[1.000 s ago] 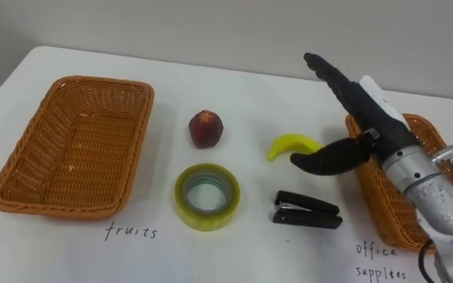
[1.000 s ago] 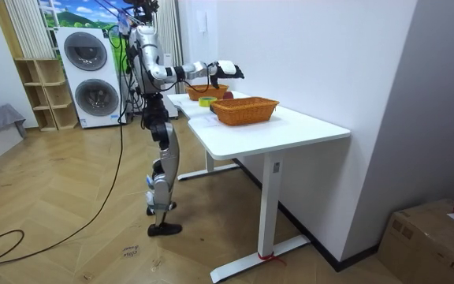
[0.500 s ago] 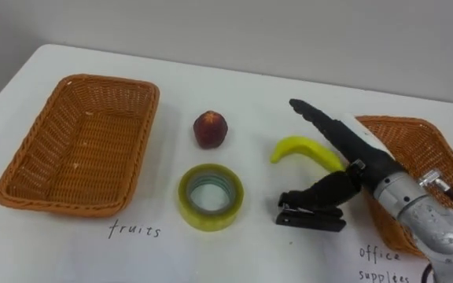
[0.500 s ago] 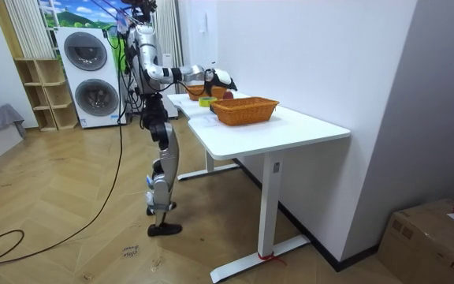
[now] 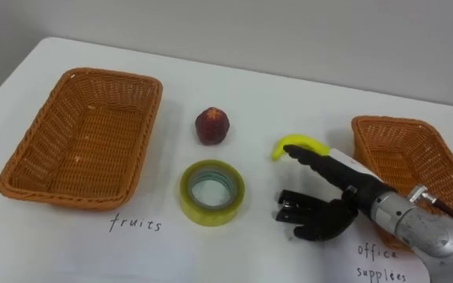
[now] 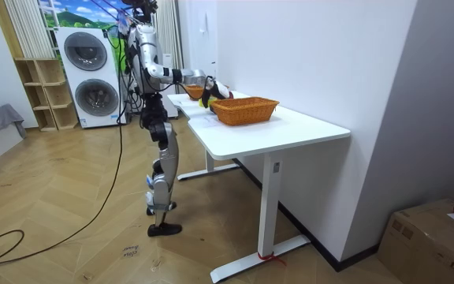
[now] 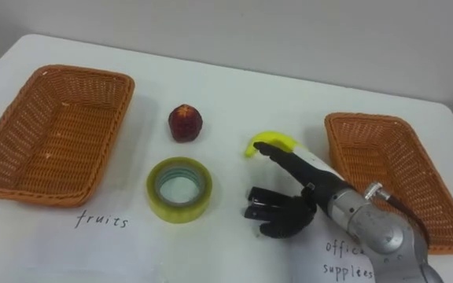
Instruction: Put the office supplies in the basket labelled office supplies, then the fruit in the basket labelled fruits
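Robot stands at the desk end, right arm extended over it. The right robot hand sits low over the stapler: fingers straight, reaching toward the banana, thumb bent at the stapler's near side, not clamped. The stapler lies on the desk between the tape and the right basket. A red fruit lies beyond the tape. The left basket and the right basket hold nothing.

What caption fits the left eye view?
Right hand open over the stapler; banana, peach and tape roll lie between the fruit basket and office basket.
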Available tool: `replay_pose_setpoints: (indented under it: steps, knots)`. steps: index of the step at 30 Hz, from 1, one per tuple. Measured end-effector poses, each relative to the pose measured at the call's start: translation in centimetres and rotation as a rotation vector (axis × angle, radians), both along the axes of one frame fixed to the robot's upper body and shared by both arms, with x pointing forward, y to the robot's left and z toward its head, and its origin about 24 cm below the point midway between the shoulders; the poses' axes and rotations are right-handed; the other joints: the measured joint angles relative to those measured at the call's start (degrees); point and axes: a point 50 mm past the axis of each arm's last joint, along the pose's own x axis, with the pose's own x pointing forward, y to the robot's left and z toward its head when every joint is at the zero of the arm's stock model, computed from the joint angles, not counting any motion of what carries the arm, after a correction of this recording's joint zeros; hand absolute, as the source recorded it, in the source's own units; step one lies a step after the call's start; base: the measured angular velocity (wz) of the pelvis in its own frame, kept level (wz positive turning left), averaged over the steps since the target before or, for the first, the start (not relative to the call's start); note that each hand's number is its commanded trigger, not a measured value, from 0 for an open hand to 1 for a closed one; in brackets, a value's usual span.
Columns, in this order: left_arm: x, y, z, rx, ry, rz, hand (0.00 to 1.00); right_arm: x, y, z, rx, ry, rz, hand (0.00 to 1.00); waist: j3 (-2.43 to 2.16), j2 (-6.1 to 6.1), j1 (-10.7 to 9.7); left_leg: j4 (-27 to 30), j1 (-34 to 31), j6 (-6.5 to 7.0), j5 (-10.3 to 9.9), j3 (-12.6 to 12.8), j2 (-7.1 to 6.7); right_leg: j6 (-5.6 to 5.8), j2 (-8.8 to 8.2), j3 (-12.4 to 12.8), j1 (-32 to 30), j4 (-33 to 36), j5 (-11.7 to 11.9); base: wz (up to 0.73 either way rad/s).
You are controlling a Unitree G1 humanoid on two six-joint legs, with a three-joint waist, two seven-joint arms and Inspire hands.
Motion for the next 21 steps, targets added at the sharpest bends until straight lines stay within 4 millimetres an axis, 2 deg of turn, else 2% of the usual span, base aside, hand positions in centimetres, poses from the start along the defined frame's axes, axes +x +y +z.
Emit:
replay_pose_setpoints:
  steps: [9, 21]
  knots:
    - [-0.1, 0.1, -0.1, 0.007, 0.018, 0.006, 0.00, -0.2, -0.1, -0.8, -0.069, 0.054, 0.022, 0.00, 0.05, 0.06, 1.04, -0.50, 0.62, 0.01, 0.00, 0.15, 0.04, 0.00, 0.04, -0.04, 0.25, -0.08, 0.00, 0.00]
    - [-0.7, 0.2, -0.2, 0.012, 0.050, 0.018, 0.00, -0.3, -0.4, -1.2, -0.094, 0.069, 0.014, 0.00, 0.08, 0.14, 1.37, -0.72, 0.95, 0.01, -0.01, 0.05, -0.03, 0.00, 0.04, -0.17, 0.82, -0.11, 0.00, 0.00]
